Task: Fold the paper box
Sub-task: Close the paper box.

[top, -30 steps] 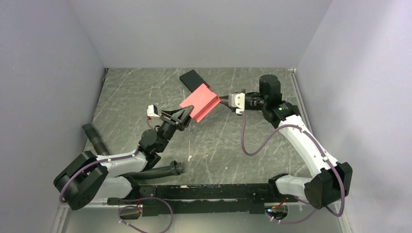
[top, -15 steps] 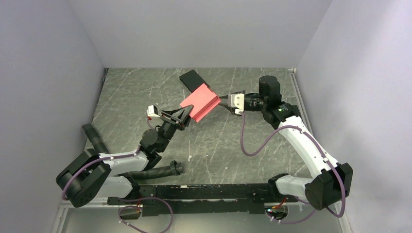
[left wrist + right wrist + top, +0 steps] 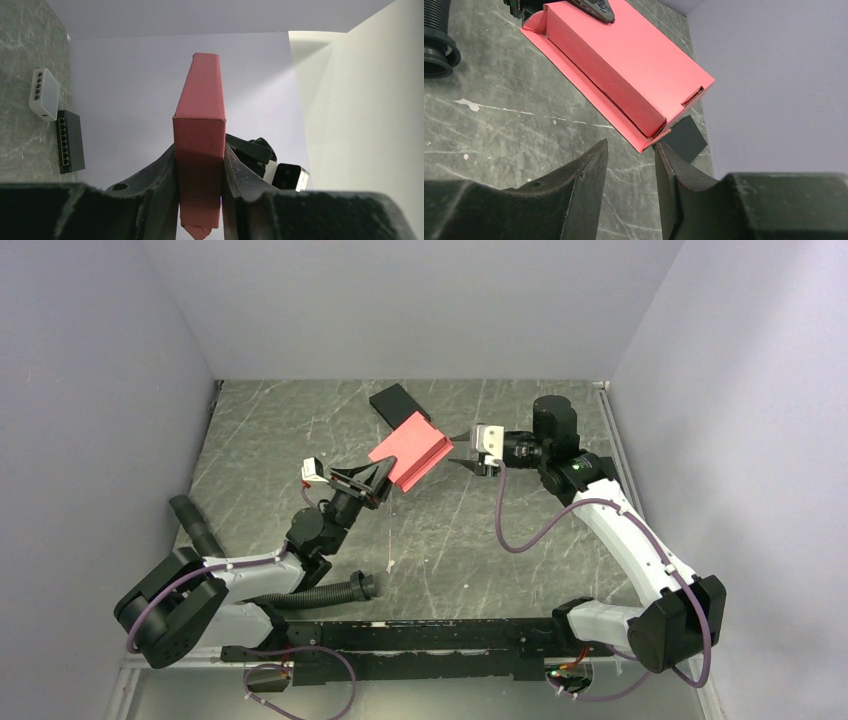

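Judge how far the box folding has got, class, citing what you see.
Done: the paper box already forms a rectangular body. In hand: the left pincer clamps one end; the right pincer stands open just off the far corner. Left: a long flap juts out along one edge, not yet tucked.

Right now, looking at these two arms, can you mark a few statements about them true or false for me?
1. The left tool grips the red box. True.
2. The right tool is clamped on the box too. False: its jaws stand apart just short of the box's corner, holding nothing.
3. A black box lies on the table beyond the red one. True.
4. The red box is a flat, unfolded sheet. False: it already has a box shape, with one long flap sticking out along its side.
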Controlling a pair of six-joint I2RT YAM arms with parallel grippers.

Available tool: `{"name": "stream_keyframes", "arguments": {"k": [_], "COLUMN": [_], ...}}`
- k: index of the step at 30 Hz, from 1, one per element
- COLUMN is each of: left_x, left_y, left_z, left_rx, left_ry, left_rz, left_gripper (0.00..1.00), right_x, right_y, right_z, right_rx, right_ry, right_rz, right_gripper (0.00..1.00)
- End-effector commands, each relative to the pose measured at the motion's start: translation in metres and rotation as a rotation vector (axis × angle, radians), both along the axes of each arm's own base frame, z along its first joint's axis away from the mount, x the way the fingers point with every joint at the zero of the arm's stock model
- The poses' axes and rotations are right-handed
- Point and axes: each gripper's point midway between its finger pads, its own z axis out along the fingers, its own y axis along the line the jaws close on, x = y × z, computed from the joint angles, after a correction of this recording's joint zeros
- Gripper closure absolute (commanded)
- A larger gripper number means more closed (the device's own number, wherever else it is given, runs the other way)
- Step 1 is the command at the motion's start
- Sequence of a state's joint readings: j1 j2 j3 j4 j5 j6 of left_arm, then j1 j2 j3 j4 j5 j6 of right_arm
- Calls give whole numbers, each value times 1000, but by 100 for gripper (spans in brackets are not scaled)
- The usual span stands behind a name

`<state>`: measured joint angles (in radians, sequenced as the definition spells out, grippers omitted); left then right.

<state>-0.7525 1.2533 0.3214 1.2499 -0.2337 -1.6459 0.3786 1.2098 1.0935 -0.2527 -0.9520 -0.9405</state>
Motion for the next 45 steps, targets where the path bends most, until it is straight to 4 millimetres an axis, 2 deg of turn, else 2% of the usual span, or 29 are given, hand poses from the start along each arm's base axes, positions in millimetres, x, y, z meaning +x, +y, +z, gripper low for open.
{"name": "stream_keyframes", "arguments": {"k": [1,8,21,30,34,41,45], "left_x": [-6,-6,-11,-12,-13,-12,-12], "left_y": [8,7,11,11,8,0,0], "left_z": [24,22,27,33,32,32,32], "left_rx": [-64,-54,-11,57,72,58,56], "left_ry": [-63,-67,-135,-219,-246,-288,-299], "left_rz": [9,5,29,30,9,-36,-40], "left_gripper": [100,100,100,100,100,100,100], "right_x": [-7,-8,-17,-32,-42,-29,-24], "right_y": [2,0,-6,-14,-13,-14,-15], "right_z": [22,30,30,45,54,57,53], "right_rx": [49,79,87,167,221,277,282], "right_ry": [-37,0,51,237,300,357,378], "right_rz": [25,29,64,32,50,-2,-29], "right_gripper": [56,52,39,34,37,57,62]}}
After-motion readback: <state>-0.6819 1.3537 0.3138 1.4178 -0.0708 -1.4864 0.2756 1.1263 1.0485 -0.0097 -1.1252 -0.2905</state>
